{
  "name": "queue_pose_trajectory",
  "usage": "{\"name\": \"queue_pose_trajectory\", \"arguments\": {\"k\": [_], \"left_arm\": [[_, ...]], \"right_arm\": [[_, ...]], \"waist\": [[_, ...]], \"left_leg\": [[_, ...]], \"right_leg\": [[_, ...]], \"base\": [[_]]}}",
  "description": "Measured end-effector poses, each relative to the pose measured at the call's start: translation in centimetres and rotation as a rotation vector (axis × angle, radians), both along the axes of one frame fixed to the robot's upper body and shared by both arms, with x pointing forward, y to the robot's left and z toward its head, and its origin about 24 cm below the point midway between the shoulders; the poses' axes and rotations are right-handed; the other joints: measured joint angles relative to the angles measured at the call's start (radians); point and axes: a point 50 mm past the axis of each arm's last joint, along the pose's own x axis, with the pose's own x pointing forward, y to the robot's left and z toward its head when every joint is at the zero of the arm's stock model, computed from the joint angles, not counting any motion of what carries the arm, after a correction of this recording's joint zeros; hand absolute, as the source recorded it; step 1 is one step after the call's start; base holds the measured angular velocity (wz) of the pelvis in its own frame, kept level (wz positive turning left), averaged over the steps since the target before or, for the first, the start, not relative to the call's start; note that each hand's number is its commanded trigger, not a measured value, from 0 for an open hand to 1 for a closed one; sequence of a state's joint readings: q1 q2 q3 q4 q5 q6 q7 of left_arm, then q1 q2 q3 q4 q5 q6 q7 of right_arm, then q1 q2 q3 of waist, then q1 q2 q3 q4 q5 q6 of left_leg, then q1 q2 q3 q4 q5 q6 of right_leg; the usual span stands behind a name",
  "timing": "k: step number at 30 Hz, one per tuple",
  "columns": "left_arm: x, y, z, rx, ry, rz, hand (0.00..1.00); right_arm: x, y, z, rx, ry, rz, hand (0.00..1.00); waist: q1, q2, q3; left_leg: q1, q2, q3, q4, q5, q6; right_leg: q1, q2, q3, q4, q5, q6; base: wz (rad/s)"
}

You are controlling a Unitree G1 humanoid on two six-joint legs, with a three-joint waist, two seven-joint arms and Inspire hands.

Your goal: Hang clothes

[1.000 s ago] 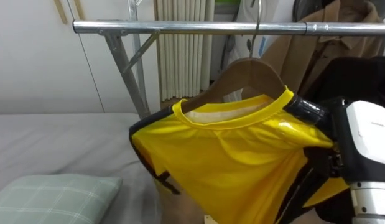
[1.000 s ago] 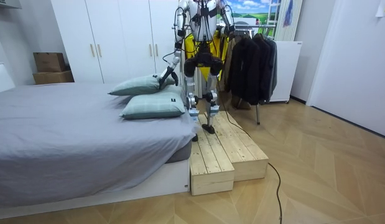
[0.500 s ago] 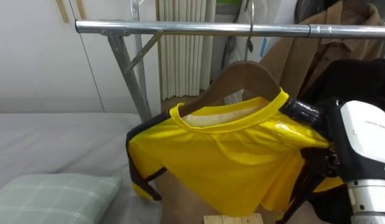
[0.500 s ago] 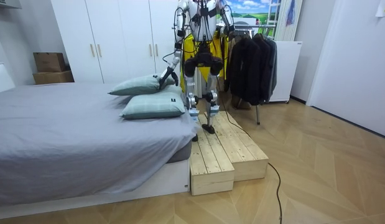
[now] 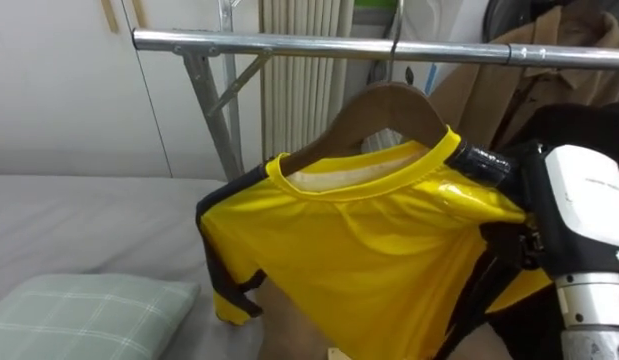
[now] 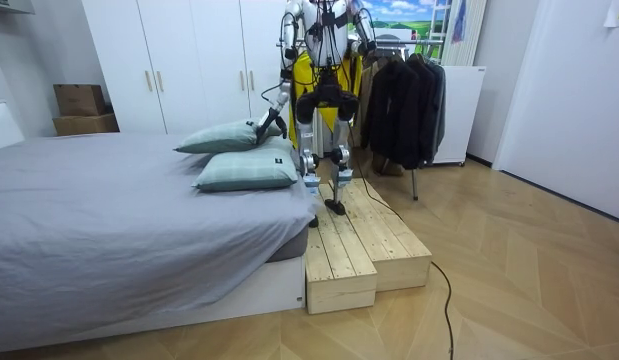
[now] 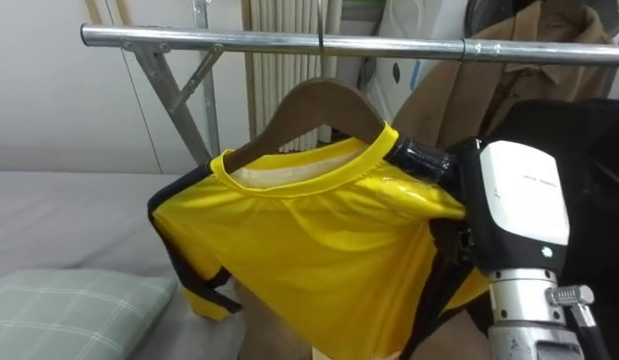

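"Since you're nearer, where is that glossy yellow shirt with black trim (image 5: 369, 250)?"

"It hangs on the curved brown wooden hanger (image 5: 384, 105). The hook reaches up across the silver metal rail (image 5: 269, 43); whether it rests there I can't tell."

"And the right hand (image 5: 581, 210)?"

"Its white back sits at the shirt's shoulder, and its fingers are pinched shut on the cloth. The left hand (image 6: 261, 127) hangs low by the pale green pillows (image 6: 244, 170), too small to read. The robot stands on the pale wooden platform (image 6: 374, 245) beside the grey bed (image 6: 109, 220)."

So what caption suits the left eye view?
Yellow shirt on a wooden hanger, hook up at the metal rail, beside a grey bed.
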State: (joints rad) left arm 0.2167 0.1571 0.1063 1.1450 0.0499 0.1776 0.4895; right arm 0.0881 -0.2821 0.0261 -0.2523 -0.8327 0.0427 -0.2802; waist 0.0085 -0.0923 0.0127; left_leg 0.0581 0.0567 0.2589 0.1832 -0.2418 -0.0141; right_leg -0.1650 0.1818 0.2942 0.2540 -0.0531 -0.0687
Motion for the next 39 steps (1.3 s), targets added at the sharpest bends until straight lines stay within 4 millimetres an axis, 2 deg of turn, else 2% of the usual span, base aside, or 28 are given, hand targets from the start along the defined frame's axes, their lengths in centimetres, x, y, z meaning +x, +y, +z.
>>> {"name": "queue_pose_trajectory", "arguments": {"k": [5, 13, 18, 26, 29, 33, 39], "left_arm": [[0.2, 0.2, 0.1, 0.009, -0.002, -0.032, 0.0], [0.2, 0.7, 0.2, 0.013, 0.008, -0.067, 0.0], [0.2, 0.8, 0.2, 0.014, 0.009, -0.071, 0.0], [0.3, 0.9, 0.3, 0.018, 0.007, -0.073, 0.0], [0.5, 0.9, 0.3, 0.021, 0.001, -0.075, 0.0], [1.0, 1.3, 0.7, 0.037, -0.049, -0.06, 0.0], [1.6, 1.3, 0.9, 0.059, -0.077, -0.072, 0.0]], "right_arm": [[0.3, -0.1, 0.0, -0.003, 0.0, -0.002, 1.0], [1.9, 0.3, 2.6, -0.019, -0.093, 0.031, 1.0], [2.1, 0.3, 2.9, 0.042, -0.102, 0.049, 1.0], [2.5, -0.1, 1.7, 0.123, -0.019, 0.058, 1.0], [3.1, -0.5, 1.1, 0.225, 0.027, 0.072, 1.0], [3.6, -1.3, -0.6, 0.319, 0.122, 0.062, 1.0], [4.4, -1.8, -1.8, 0.324, 0.211, 0.043, 1.0]], "waist": [[0.018, -0.007, 0.0006], [0.028, -0.011, 0.0003], [0.028, -0.011, 0.0002], [0.029, -0.011, 0.0005], [0.034, -0.011, 0.0007], [0.049, -0.011, 0.001], [0.065, -0.011, 0.0011]], "left_leg": [[0.002, 0.001, -0.007, 0.0, 0.0, 0.0], [0.007, 0.003, -0.018, -0.004, 0.001, -0.001], [0.008, 0.004, -0.025, -0.01, 0.003, -0.004], [0.02, 0.006, -0.04, -0.017, 0.003, -0.006], [0.024, 0.008, -0.042, -0.017, 0.004, -0.008], [0.021, 0.008, -0.045, -0.017, 0.005, -0.01], [0.008, 0.008, -0.057, -0.013, 0.007, -0.013]], "right_leg": [[0.007, -0.003, -0.008, -0.001, 0.0, 0.0], [0.013, -0.005, -0.025, -0.016, -0.001, -0.004], [0.019, -0.006, -0.032, -0.016, -0.001, -0.006], [0.027, -0.007, -0.053, -0.018, -0.008, -0.014], [0.031, -0.007, -0.057, -0.016, -0.011, -0.017], [0.028, -0.007, -0.057, -0.015, -0.013, -0.019], [0.023, -0.008, -0.064, -0.01, -0.013, -0.021]], "base": [[0.05], [0.04], [0.04], [0.06], [0.04], [0.0], [0.04]]}}
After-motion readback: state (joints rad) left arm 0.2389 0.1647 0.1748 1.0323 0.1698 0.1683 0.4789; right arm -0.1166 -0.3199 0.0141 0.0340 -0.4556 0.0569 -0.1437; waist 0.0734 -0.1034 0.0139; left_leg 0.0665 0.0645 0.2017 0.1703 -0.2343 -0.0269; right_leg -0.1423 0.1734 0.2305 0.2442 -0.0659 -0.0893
